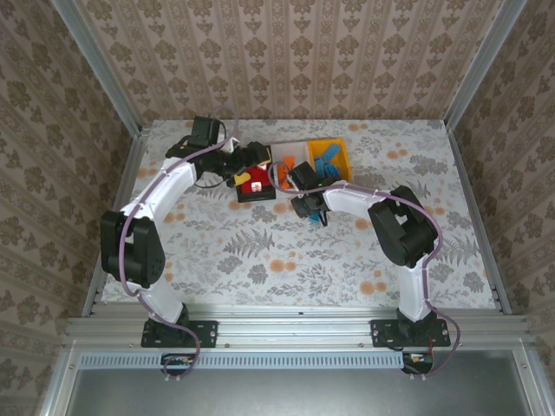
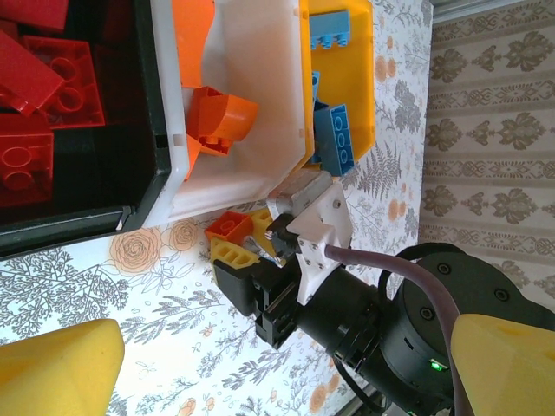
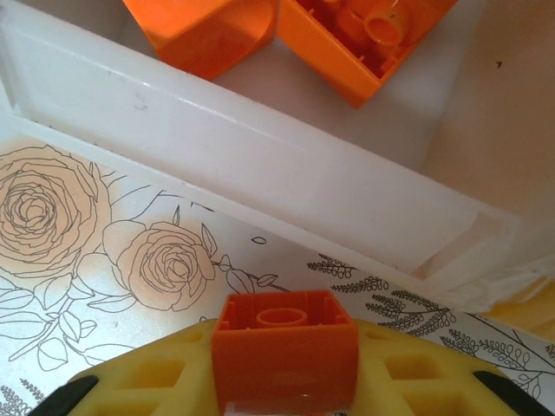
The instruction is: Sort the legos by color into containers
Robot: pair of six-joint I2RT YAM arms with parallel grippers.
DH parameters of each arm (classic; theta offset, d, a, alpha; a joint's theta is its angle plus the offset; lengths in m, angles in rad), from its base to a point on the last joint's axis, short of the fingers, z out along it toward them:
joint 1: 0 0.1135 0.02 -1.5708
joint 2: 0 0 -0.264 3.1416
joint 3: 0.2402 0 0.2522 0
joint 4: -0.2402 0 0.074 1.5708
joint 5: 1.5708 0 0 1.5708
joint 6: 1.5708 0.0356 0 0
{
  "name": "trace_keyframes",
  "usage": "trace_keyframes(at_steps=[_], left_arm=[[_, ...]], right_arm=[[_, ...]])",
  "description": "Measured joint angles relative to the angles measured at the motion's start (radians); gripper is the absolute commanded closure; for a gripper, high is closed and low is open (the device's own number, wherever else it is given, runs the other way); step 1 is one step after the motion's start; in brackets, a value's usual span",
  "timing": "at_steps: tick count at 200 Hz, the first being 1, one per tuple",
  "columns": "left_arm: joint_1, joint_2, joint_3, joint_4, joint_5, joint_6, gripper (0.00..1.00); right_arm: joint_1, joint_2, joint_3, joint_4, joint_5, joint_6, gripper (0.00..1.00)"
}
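R claw pinching square orange brick beside white bin, hollow underside twd bin; glossy plastic. L claw spread.

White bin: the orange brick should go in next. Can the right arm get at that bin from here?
Probably yes. The right gripper, shut on the orange brick, is just outside the near wall of the white bin, with nothing between them.
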State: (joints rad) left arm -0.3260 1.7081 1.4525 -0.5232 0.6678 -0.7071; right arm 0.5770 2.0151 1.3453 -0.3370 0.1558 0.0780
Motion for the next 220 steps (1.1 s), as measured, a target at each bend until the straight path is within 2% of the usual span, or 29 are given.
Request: trace_keyframes(at_steps=[38,107,126,162,220], left_arm=[[0.008,-0.001,0.000,0.000,0.003,-0.005,0.01],[0.052,-0.027,-0.026,0.028,0.010,-0.027,0.01],[0.088,-0.029,-0.037,0.042,0.010,-0.042,0.01],[0.167,-0.029,-0.046,0.049,0.003,-0.049,0.01],[0.196,-0.029,-0.046,0.049,-0.009,-0.049,0.01]], right_arm=[[0.014,-0.019,-0.019,0.006,0.004,0.005,0.69],[0.060,-0.151,0.011,0.016,0.018,0.028,0.68],[0.057,-0.107,0.122,-0.001,0.063,0.023,0.68],[0.042,0.075,0.369,-0.019,0.135,-0.001,0.68],[0.026,0.198,0.518,-0.116,0.156,-0.004,0.68]])
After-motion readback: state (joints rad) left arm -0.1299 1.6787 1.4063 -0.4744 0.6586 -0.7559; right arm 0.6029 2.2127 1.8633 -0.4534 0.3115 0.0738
